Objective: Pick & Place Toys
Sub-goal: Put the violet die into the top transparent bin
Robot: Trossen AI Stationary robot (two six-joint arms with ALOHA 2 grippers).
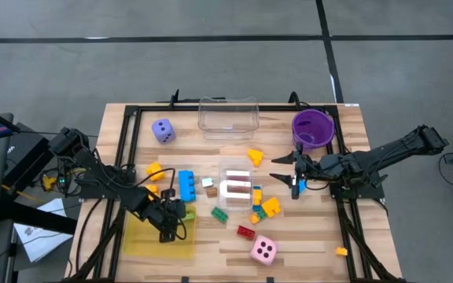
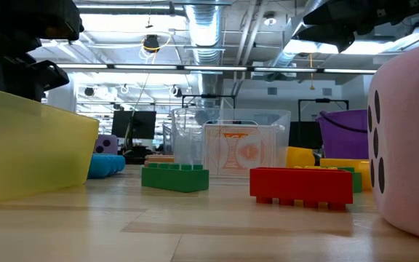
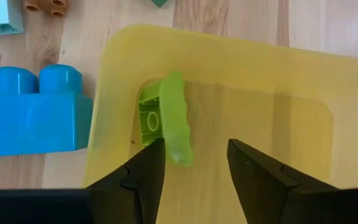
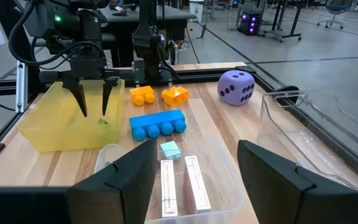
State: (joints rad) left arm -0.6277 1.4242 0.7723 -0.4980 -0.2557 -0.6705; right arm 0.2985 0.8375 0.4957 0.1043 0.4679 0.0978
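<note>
My left gripper (image 3: 194,155) hangs open over the yellow translucent tray (image 3: 260,106) at the table's near left, fingers slanting down. A light green brick (image 3: 166,118) lies in the tray on its side against the tray's wall, just beside one finger (image 3: 148,168) and outside the gap. From the right wrist view the fingertips (image 4: 82,109) stand a little above it. My right gripper (image 4: 194,180) is open and holds nothing, raised over the table's middle right. Other toys lie loose: a blue brick (image 1: 186,185), a purple die (image 1: 163,130) and a pink die (image 1: 263,250).
A small clear box with cards (image 1: 237,187) sits mid-table, ringed by yellow, red and green bricks. A larger clear box (image 1: 228,116) and a purple bowl (image 1: 313,127) stand at the far edge. A black frame (image 1: 124,149) borders the work area.
</note>
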